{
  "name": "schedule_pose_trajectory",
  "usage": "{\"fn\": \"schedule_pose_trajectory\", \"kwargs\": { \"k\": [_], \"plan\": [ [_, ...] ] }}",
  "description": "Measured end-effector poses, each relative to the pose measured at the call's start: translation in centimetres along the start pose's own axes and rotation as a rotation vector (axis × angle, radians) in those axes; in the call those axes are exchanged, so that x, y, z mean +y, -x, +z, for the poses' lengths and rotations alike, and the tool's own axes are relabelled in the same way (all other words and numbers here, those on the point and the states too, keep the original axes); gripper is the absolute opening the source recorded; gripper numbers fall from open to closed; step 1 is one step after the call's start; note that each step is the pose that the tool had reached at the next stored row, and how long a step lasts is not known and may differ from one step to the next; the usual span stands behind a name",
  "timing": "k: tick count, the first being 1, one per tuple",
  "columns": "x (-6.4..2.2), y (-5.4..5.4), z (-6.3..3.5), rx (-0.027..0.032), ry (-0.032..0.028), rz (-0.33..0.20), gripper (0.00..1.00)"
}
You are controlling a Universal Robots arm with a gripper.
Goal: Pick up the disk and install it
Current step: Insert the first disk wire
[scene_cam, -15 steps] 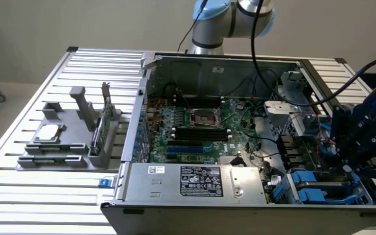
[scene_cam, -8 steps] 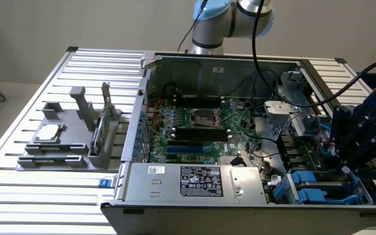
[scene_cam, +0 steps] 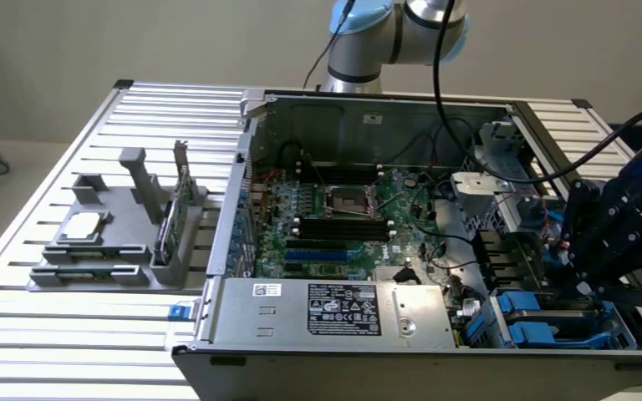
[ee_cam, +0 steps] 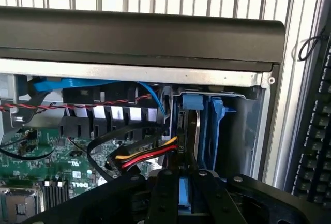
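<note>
Exterior view: open PC case (scene_cam: 377, 100) laid flat on slatted table (scene_cam: 165, 117), gripper (scene_cam: 587, 288) sunk into drive bay (scene_cam: 501, 255) at case's 4 o'clock corner. Wrist view, closer: disk (ee_cam: 195, 125) seen edge-on in that bay, silver metal flanked by blue rails, its blue strip beneath nearly closed fingers (ee_cam: 165, 198). "DELL" readable on green board (ee_cam: 51, 167).

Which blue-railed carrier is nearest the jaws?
The one with the silver disk, right beside the jaws; the other carrier stands in the bay too, farther from them.
</note>
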State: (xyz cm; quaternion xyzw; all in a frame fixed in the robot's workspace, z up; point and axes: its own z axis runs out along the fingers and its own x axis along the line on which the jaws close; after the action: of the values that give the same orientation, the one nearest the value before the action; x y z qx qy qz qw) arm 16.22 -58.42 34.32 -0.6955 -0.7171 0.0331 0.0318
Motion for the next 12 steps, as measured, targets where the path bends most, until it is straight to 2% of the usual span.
{"fn": "schedule_pose_trajectory", "kwargs": {
  "k": [12],
  "plan": [
    [0.7,-0.14,-0.06,-0.0028,-0.0017,0.07,0.17]
  ]
}}
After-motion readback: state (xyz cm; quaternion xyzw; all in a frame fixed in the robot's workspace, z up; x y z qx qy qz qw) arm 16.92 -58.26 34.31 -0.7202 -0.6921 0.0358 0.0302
